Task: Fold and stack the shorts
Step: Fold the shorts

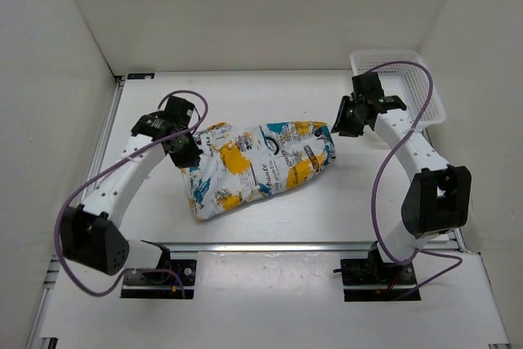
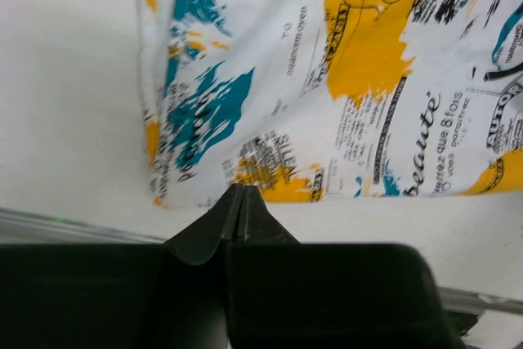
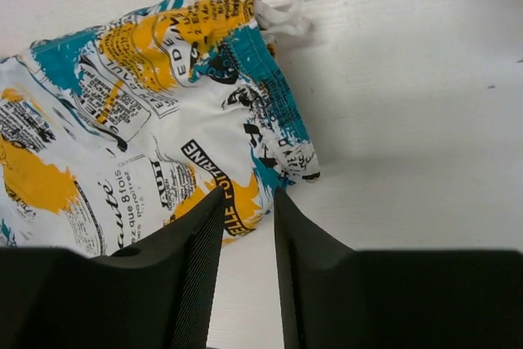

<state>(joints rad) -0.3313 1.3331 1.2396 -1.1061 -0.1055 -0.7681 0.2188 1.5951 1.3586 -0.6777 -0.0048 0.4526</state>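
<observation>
The shorts [image 1: 261,161] lie folded mid-table. The left gripper [image 2: 243,190] is clenched at their left hem. The right gripper [image 3: 248,196], slightly parted and empty, hovers over their right end.

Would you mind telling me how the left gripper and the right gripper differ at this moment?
The left gripper has its fingers pressed together, while the right gripper shows a clear gap between its fingers. The left one sits at the shorts' left end, the right one at their right end. Both hang at the fabric's edge, gripping nothing.
</observation>
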